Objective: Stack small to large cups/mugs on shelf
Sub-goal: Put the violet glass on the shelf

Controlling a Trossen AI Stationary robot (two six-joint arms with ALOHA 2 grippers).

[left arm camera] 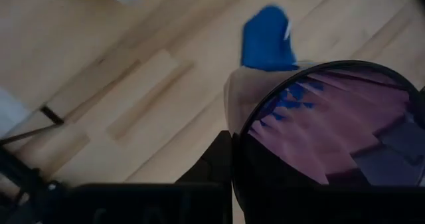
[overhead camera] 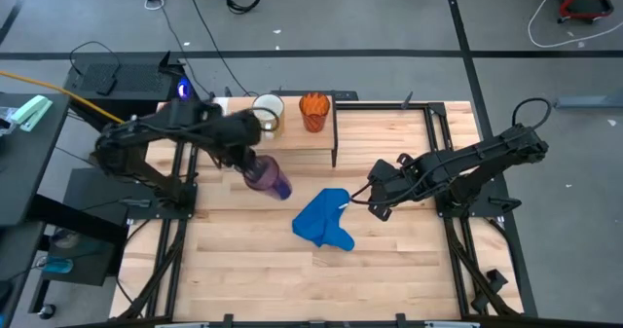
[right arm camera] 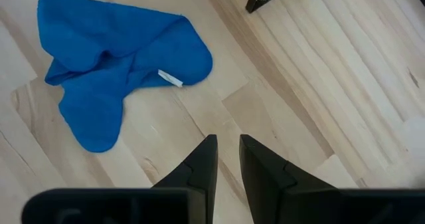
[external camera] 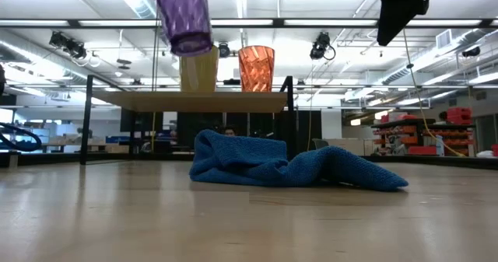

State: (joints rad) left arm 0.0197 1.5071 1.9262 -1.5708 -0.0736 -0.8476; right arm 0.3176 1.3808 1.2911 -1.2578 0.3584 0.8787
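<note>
My left gripper point(overhead camera: 255, 165) is shut on the purple tumbler point(overhead camera: 270, 179), which is well above the table, higher than the shelf top in the low view point(external camera: 184, 17). The yellow mug point(overhead camera: 268, 110) and the orange cup point(overhead camera: 313, 110) stand side by side on the shelf point(overhead camera: 292, 135), on their bases. My right gripper point(overhead camera: 374, 204) hangs above the table just right of the blue cloth point(overhead camera: 325, 221), its fingers point(right arm camera: 207, 159) a little apart with nothing between them. My left gripper holds the tumbler at its rim point(left arm camera: 244, 132). One finger point(left arm camera: 220, 159) lies on the outside of the wall; the other is hidden behind the translucent wall, seemingly inside. The fingers come slanting down from above. The tumbler hangs below them, lifted clear, slightly tilted.
The blue cloth point(external camera: 280, 166) lies crumpled in the middle of the table, in front of the shelf. The shelf's black legs point(overhead camera: 335, 153) stand near the tumbler. Black frame rails point(overhead camera: 438, 143) run along the table's sides.
</note>
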